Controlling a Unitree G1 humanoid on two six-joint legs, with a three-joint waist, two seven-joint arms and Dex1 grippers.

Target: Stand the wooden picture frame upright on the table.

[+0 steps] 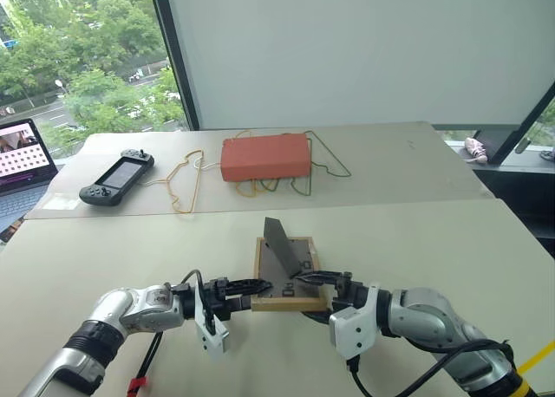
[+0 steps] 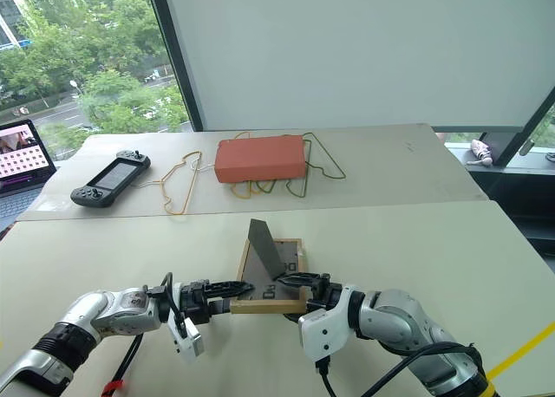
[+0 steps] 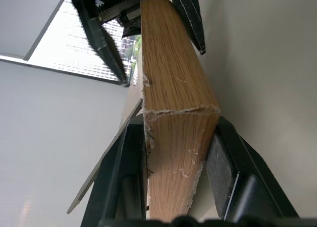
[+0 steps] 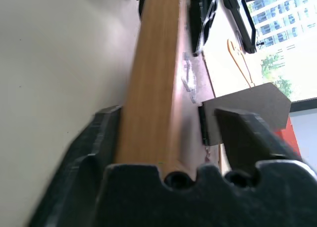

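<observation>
Fingers [image 3: 225, 152] of both grippers apparently straddle the wooden picture frame [image 1: 286, 271].

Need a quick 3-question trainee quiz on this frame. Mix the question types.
1. True or false: the wooden picture frame already stands upright on the table.
2. What does the left tool grip? A: the orange box. B: the frame's wooden edge. C: the game controller.
3. Fill in: the frame is held with its dark grey ____ facing up and its easel leg raised.
Key: 1 false, it is held off the table; 2 B; 3 back.
</observation>
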